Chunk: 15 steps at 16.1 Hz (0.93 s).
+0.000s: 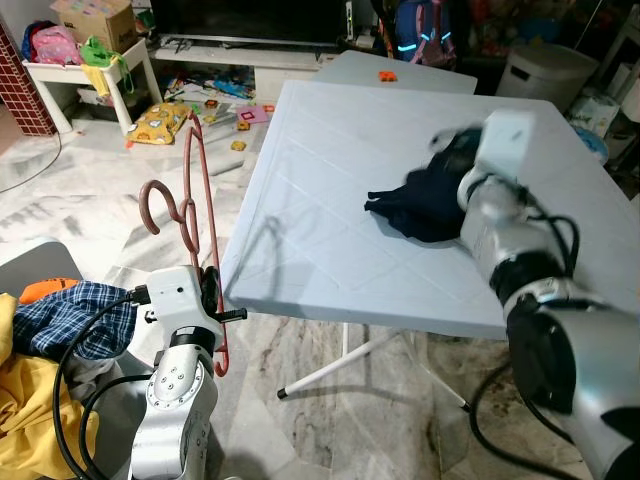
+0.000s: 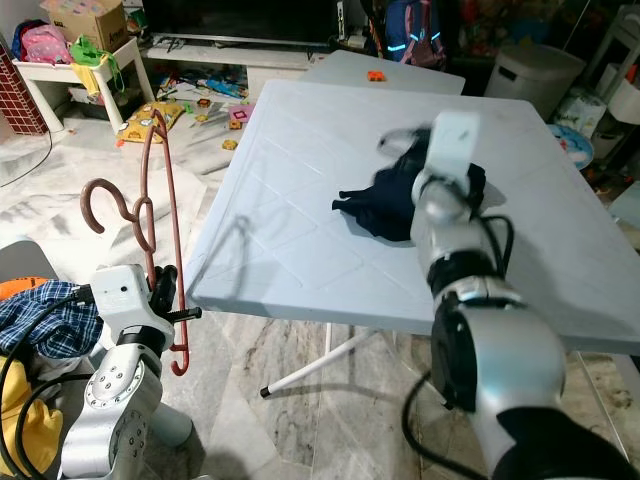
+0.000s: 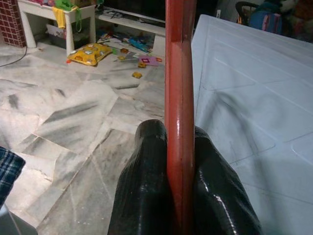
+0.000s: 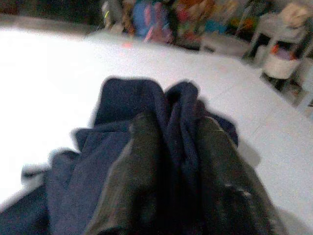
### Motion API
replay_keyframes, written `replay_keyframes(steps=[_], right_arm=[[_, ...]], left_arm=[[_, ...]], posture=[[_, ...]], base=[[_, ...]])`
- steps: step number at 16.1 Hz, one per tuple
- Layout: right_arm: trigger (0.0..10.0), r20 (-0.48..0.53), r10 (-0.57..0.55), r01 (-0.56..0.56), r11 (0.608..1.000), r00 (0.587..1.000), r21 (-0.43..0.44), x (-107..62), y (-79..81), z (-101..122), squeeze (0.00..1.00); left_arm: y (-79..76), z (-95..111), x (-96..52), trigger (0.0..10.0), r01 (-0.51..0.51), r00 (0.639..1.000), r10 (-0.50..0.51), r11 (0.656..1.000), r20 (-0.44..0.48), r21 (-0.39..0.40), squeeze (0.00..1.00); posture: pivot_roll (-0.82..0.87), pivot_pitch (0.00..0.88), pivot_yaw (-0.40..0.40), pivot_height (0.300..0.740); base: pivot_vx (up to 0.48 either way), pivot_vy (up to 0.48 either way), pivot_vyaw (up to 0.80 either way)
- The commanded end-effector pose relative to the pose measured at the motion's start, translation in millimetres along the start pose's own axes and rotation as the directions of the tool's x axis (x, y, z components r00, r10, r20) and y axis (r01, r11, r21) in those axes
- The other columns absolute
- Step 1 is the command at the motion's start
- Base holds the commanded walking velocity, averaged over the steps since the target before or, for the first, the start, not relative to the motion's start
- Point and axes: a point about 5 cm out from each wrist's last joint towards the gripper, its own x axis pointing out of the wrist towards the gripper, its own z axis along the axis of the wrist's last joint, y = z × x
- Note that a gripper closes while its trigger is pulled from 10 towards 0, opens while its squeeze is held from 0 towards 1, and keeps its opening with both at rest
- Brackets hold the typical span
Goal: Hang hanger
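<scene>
Okay, hanger (image 1: 196, 205): reddish-brown plastic, thin, with a curled hook at the top-left end and a long bar running up and away; it stands almost upright beside the near-left corner of the counter (image 1: 330, 180), over the marble floor (image 1: 90, 215). Left gripper (image 3: 180, 161) is clamped on the hanger's lower part, the two black fingers (image 3: 146, 186) pressed against either side of the red bar (clear in the left wrist view). Left arm is raised from below, wrist box just under the grip, close to the counter edge but not touching it.

Right gripper (image 4: 178, 147) is out over the middle-right of the white counter, fingers (image 4: 134, 166) closed on a fold of a dark navy garment (image 1: 425, 205) that lies bunched on the surface. Right arm reaches forward and up from the lower right, wrist held nearly level; it looks motion-blurred.

Near the left arm sits a pile of clothes (image 1: 60, 320), plaid blue and yellow. Toys (image 1: 165, 120) lie scattered on the floor beyond, by a low white table (image 1: 95, 70).
</scene>
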Motion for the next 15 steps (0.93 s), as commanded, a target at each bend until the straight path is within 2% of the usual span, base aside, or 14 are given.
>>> replay_keyframes(steps=[1, 3, 6, 7, 8, 9, 10, 11, 12, 13, 15], right_arm=[[10.0, -0.059, 0.035, -0.038, 0.998, 0.998, -0.046, -1.8, 0.6, -14, 1.00], [10.0, -0.164, 0.127, -0.145, 0.984, 0.978, -0.105, -6.6, -0.6, -39, 1.00], [10.0, -0.191, 0.163, -0.187, 0.976, 0.968, -0.114, -7.2, -7.0, -44, 1.00], [10.0, -0.170, 0.166, -0.185, 0.978, 0.971, -0.101, -5.8, -9.3, -39, 1.00], [10.0, -0.098, 0.143, -0.153, 0.982, 0.985, -0.107, -2.6, -15.9, -27, 1.00], [10.0, 0.005, 0.092, -0.091, 0.987, 0.996, -0.136, 0.3, -25.5, -11, 1.00], [10.0, 0.063, 0.069, -0.057, 0.983, 0.996, -0.173, 1.5, -31.4, -1, 1.00], [10.0, 0.091, 0.054, -0.035, 0.980, 0.994, -0.194, 2.2, -36.4, 5, 1.00], [10.0, 0.131, 0.019, 0.009, 0.978, 0.991, -0.210, 3.4, -47.9, 14, 1.00], [10.0, 0.141, 0.012, 0.020, 0.973, 0.990, -0.229, 3.7, -52.1, 17, 1.00], [10.0, 0.108, 0.017, 0.006, 0.977, 0.994, -0.214, 3.8, -55.9, 13, 1.00]], left_arm=[[-4.3, -2, -0.6, 10.0, 0.005, 1.000, -0.005, 1.000, -0.005, -0.009, 0.00], [-5.6, -3, -0.5, 10.0, 0.018, 1.000, -0.018, 1.000, -0.013, -0.009, 0.00], [-6.8, -3, 1.2, 10.0, 0.037, 0.999, -0.038, 0.999, -0.019, -0.003, 0.00], [-6.6, -2, 1.7, 10.0, 0.042, 0.999, -0.042, 0.999, -0.019, -0.001, 0.00], [-6.3, -2, 2.1, 10.0, 0.046, 0.999, -0.046, 0.999, -0.021, 0.002, 0.00], [-6.1, -2, 2.3, 10.0, 0.048, 0.999, -0.048, 0.999, -0.023, 0.006, 0.00], [-6.1, -2, 2.5, 10.0, 0.050, 0.998, -0.050, 0.999, -0.024, 0.009, 0.00], [-6.3, -2, 2.9, 10.0, 0.053, 0.998, -0.052, 0.999, -0.024, 0.012, 0.00], [-6.3, -1, 3.7, 10.0, 0.056, 0.998, -0.056, 0.998, -0.021, 0.018, 0.00], [-5.9, -1, 4.1, 10.0, 0.056, 0.998, -0.056, 0.998, -0.020, 0.020, 0.00], [-4.4, -1, 4.9, 10.0, 0.058, 0.998, -0.058, 0.998, -0.021, 0.024, 0.00]], posture=[[-0.04, 0.000, -0.061, 0.740], [-0.05, 0.000, -0.050, 0.740], [-0.06, 0.000, -0.034, 0.740], [-0.06, 0.000, -0.028, 0.740], [-0.06, 0.000, -0.023, 0.740], [-0.07, 0.000, -0.018, 0.740], [-0.07, 0.000, -0.015, 0.740], [-0.07, 0.000, -0.013, 0.740], [-0.07, 0.000, -0.011, 0.740], [-0.07, 0.000, -0.011, 0.740], [-0.08, 0.000, -0.001, 0.740]], base=[[0.000, 0.000, 0.00], [0.000, 0.000, 0.00], [0.000, 0.000, 0.00], [0.000, 0.000, 0.00], [0.000, 0.000, 0.00], [0.000, 0.000, 0.00], [0.000, 0.000, 0.00], [0.000, 0.000, 0.00], [0.000, 0.000, 0.00], [0.000, 0.000, 0.00], [0.000, 0.000, 0.00]])
